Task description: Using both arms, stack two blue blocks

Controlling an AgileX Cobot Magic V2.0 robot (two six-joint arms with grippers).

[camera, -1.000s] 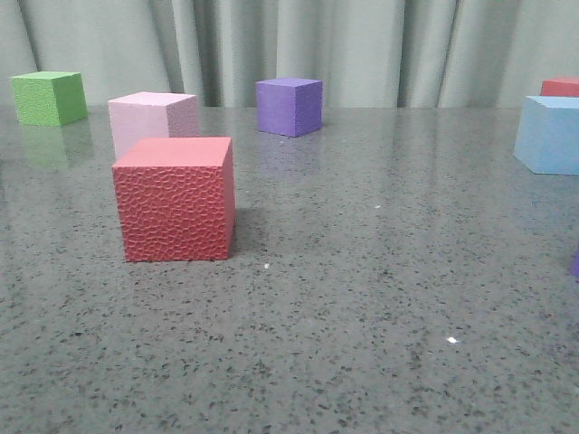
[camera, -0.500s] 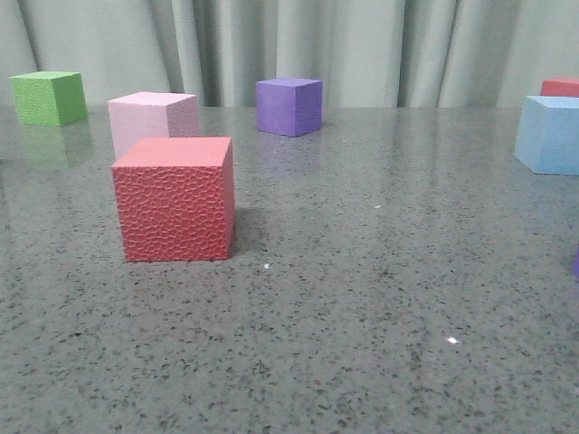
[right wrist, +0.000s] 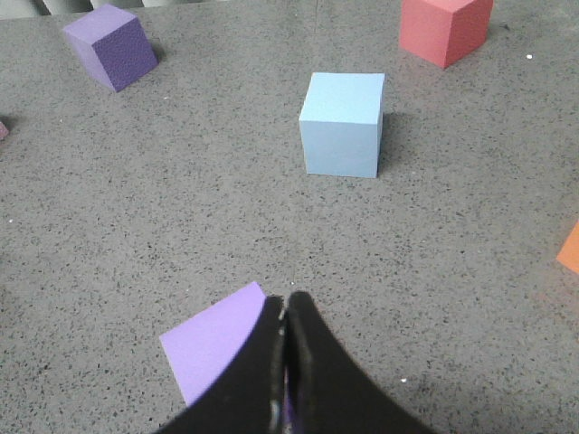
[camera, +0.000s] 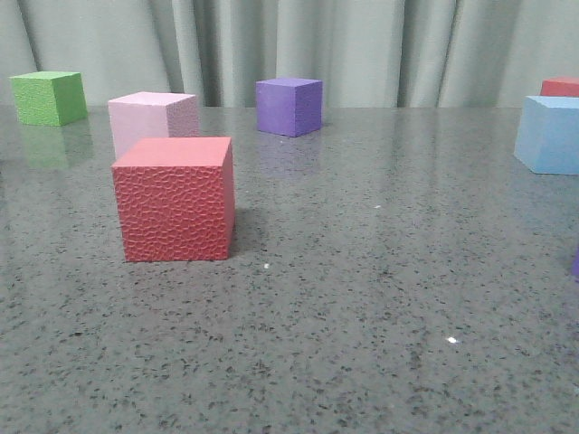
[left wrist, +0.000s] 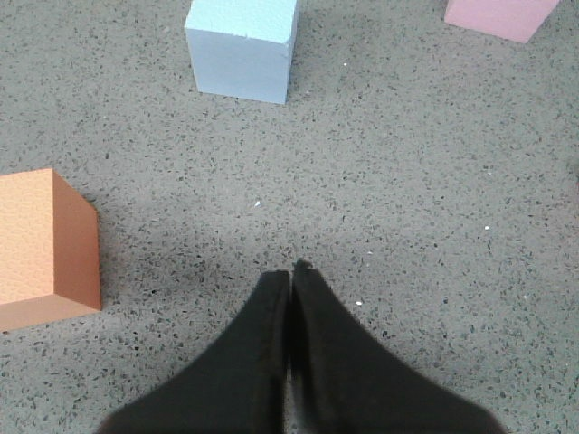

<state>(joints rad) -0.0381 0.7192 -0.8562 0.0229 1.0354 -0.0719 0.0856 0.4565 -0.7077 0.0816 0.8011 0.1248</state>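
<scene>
Both claws are pinched together on nothing. Ahead of the left gripper (left wrist: 290, 269), well clear of its tips, sits 1 blue block (left wrist: 242, 47). The right gripper (right wrist: 284, 303) points at the other blue block (right wrist: 342, 124), also well apart.

on the table (camera: 362, 298), a textured cube (camera: 174, 201) is sitting at the near left, with a smooth cube (camera: 152, 117) standing just behind it. a third cube (camera: 48, 98) is resting at the far back left, and a fourth cube (camera: 289, 106) at the back centre. one block (camera: 549, 134) is lying at the right edge, a fifth cube (camera: 561, 87) peeking out behind it. the other block (left wrist: 242, 47) is sitting well ahead of the left tool (left wrist: 290, 271). a sixth cube (right wrist: 213, 344) is lying partly hidden beneath the right tool (right wrist: 284, 303).
</scene>
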